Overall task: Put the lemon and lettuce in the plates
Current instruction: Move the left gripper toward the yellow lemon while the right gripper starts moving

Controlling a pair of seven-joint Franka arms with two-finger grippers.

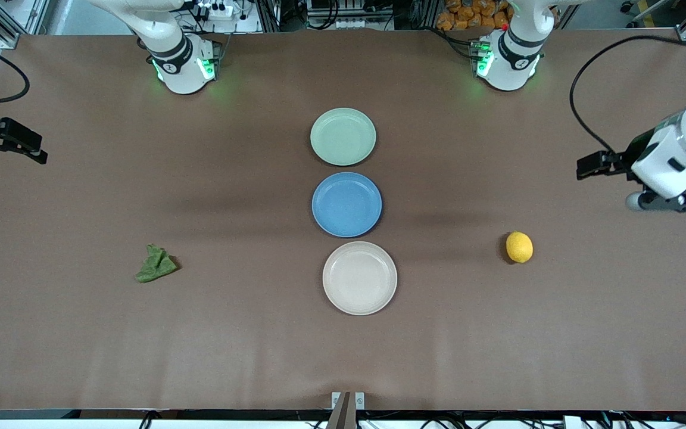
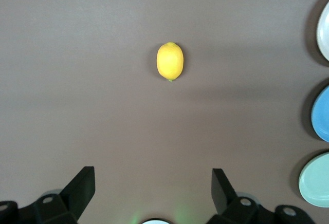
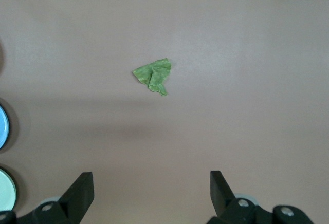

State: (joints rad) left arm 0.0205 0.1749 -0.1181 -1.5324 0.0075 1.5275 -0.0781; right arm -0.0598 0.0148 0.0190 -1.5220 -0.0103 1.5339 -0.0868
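Front view: three plates in a row mid-table, mint green plate farthest from the camera, blue plate between, beige plate nearest; all bare. Lettuce toward the right arm's end, lemon toward the left arm's end, both on the table, well apart from the plates. Left gripper and right gripper high over the table's ends. Left wrist view: fingers spread wide, nothing between, lemon untouched. Right wrist view: fingers likewise wide, lettuce loose. Likely pickups not yet begun; next calls for descent over each item and closing.
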